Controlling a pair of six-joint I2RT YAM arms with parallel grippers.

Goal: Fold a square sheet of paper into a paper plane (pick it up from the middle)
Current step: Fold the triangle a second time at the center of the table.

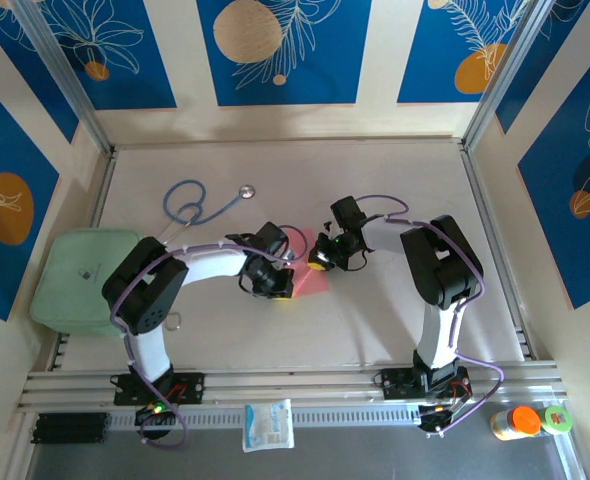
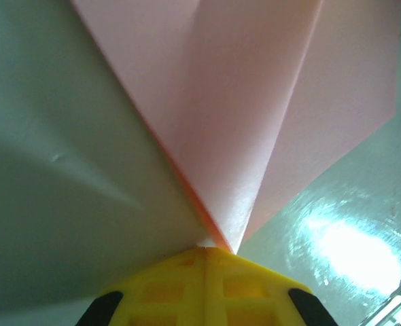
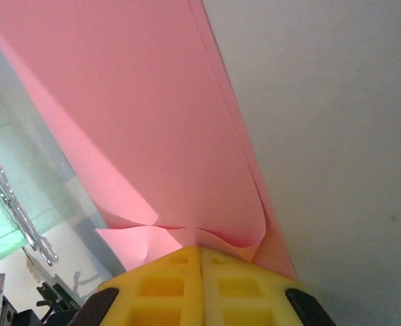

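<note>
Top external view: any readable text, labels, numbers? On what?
No text is legible.
White packet: blue print, too small to read.
Pale green pad: small dark mark, too small to read.
Capped containers, bottom right: no readable label.
Pink paper: plain, no print.

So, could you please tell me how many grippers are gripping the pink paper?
2. The left gripper is shut on the pink paper from its left side in the top view, and the right gripper is shut on it from the right.
</note>
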